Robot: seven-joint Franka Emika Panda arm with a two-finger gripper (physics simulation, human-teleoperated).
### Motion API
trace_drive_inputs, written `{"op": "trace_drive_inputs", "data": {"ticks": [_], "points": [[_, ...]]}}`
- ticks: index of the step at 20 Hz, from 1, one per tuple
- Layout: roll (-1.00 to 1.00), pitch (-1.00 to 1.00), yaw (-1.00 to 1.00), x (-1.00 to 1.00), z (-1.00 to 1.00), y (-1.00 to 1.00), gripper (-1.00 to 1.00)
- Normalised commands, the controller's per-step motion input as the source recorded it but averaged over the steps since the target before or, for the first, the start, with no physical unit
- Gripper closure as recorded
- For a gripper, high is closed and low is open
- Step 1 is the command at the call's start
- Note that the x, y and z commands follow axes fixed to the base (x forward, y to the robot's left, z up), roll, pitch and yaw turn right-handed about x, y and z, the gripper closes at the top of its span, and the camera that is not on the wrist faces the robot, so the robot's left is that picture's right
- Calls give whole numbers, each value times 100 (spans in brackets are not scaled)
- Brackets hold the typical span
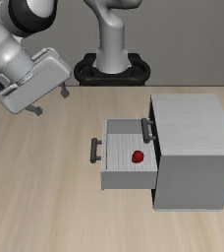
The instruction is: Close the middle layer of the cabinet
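Grey and rigid, the drawer (124,177) stands pulled out of the cabinet (193,138), a small red thing (139,156) inside. I judge it slides easily, so I'd push at its handle (96,148). The gripper (51,101) hangs well apart, fingers spread, empty.

A robot-lab test bench, rendered in simulation. A pale wood-grain tabletop (45,197) lies under a flat grey backdrop (193,44). At 12 o'clock a black round mount (112,71) fixes 1 white-and-grey arm (109,34) to the surface. At 4 o'clock stands 1 plain grey cabinet (195,148), flat-shaded like a test prop.
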Motion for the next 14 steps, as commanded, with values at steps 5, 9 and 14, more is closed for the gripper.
{"op": "trace_drive_inputs", "data": {"ticks": [5, 9, 14], "points": [[49, 0, 0, 0, 0, 0, -100], [45, 0, 0, 0, 0, 0, -100], [45, 0, 0, 0, 0, 0, -100]]}}
